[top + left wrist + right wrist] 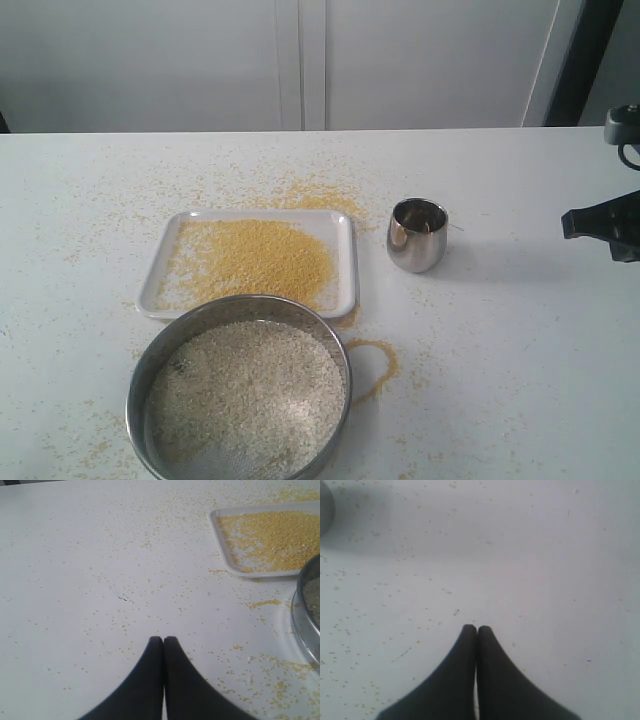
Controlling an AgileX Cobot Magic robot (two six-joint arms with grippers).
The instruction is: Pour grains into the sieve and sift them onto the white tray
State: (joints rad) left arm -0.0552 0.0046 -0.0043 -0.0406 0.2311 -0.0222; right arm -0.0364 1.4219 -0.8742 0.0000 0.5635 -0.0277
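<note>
The tabletop (520,350) is strewn with stray yellow specks. They are thickest behind the tray and in a curved trail beside the sieve, so some spill from the sifting is judged likely. The sieve (137,405) is set at the near edge, its far rim meeting the tray's near rim; whether it rests on that rim cannot be told. The coarse off-white grains (245,395) are kept in it, presumably held back by the mesh. The tray (346,262) lies just behind the sieve and carries the fine yellow fraction, spread over most of its floor, as the task asks. The cup (416,236) is stood upright to the right of the tray, apart from it, and appears emptied. The left tool (163,640) is pressed nearly shut, probably on something small, and held over bare tabletop beside tray and sieve. The right tool (477,628) is shut and empty, well apart from the cup. Both are judged to be parked clear, with the work close to done.
</note>
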